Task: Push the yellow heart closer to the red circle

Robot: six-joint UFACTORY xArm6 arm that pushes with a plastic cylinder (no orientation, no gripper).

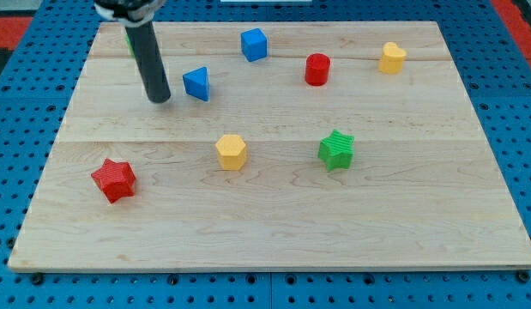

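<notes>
The yellow heart [391, 57] lies near the board's top right. The red circle [316, 69] lies to its left, a short gap apart. My tip [159, 98] rests on the board at the upper left, just left of the blue triangle [196, 83] and not touching it. The tip is far from both the heart and the circle.
A blue cube [254, 44] sits at the top middle. A yellow hexagon [232, 152] and a green star [336, 149] lie mid-board. A red star [114, 178] lies at the lower left. A sliver of green [128, 41] shows behind the rod. The wooden board [419, 232] sits on a blue pegboard.
</notes>
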